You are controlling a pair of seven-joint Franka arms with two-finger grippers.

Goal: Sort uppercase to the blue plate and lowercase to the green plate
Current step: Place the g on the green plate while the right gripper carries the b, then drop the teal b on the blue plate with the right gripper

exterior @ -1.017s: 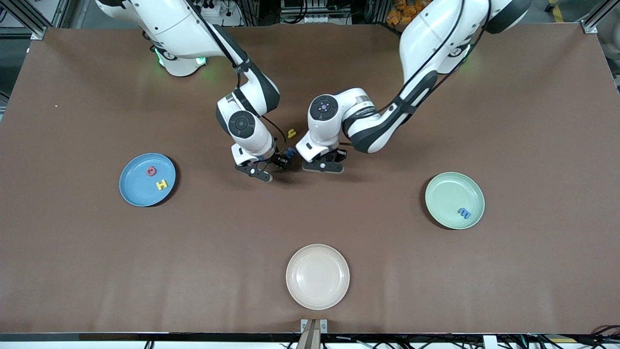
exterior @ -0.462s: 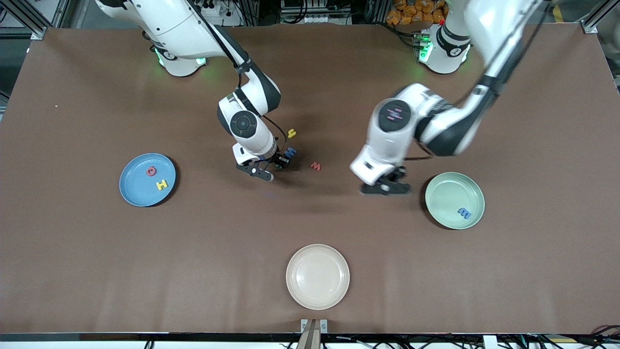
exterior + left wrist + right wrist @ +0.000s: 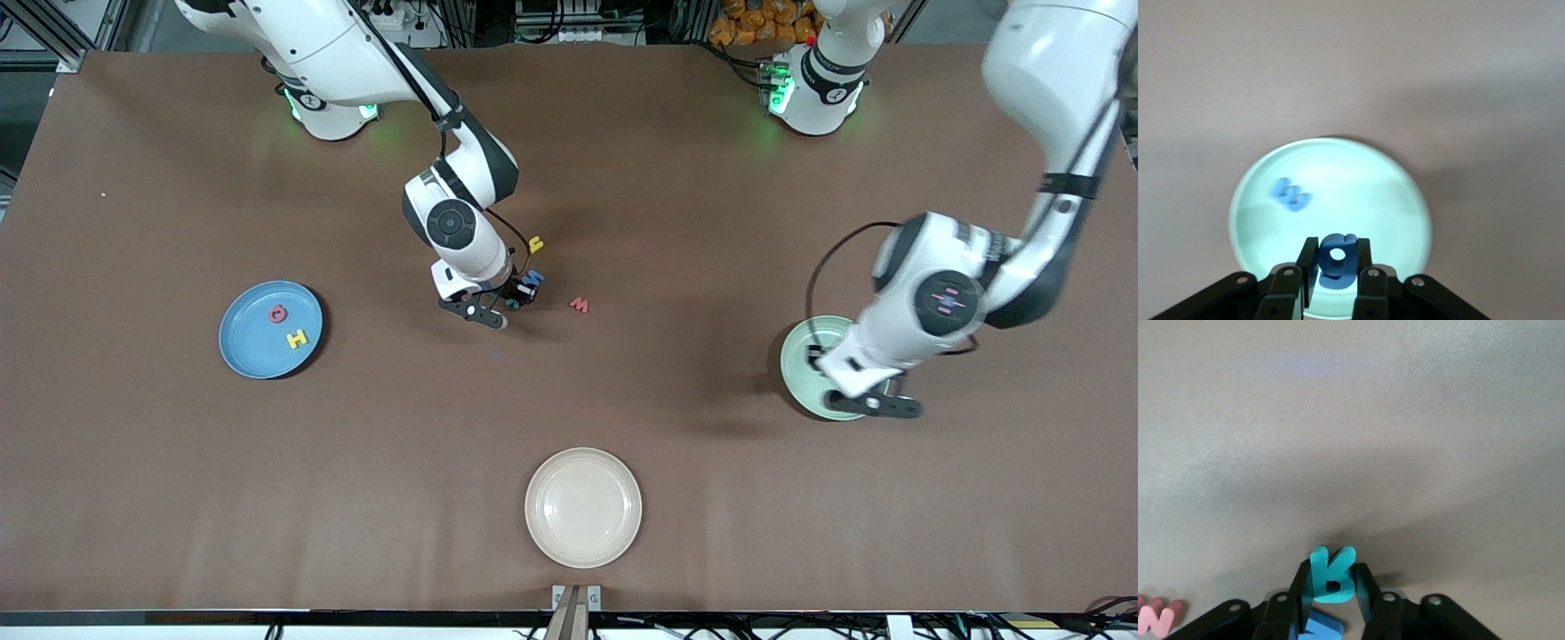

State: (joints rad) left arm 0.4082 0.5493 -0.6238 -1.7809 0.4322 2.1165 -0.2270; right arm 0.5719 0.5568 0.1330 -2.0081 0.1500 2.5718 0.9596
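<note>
Claw, left (image 3: 1336,273), grips blue g (image 3: 1337,259) over green plate (image 3: 1405,200) beside blue m (image 3: 1290,194). Right claw (image 3: 1333,597) clamps teal R (image 3: 1332,575) above desk (image 3: 622,133).

Even overhead light; brown worktop (image 3: 569,400) shows faint sheen streaks. Soft shadows beside both arms and the green plate (image 3: 794,356). Left arm motion-blurred. Wrist views washed out; blue lowercase letter (image 3: 1290,195) on plate smeared
</note>
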